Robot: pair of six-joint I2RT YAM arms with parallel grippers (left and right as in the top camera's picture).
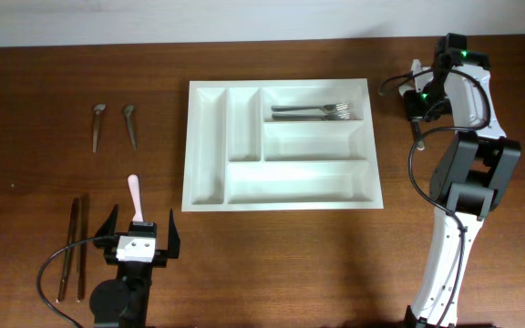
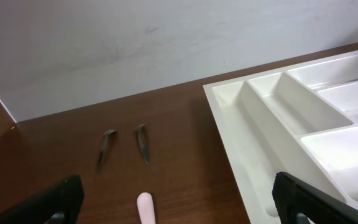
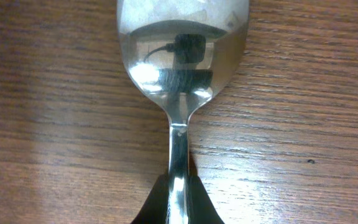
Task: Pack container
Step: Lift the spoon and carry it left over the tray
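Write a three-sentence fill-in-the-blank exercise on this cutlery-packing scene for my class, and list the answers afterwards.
1. In the overhead view, the forks lie in the ___ of the three long compartments of the cutlery tray.
2. The right gripper is shut on the ___ of a spoon.
3. The left gripper has its jaws ___, with nothing between them.

Missing words: top; handle; open.

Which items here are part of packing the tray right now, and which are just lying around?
In hand: container, forks inside it, spoon in right pincer.
Lying about, probably waiting: two loose spoons, pink-handled utensil, two dark sticks.
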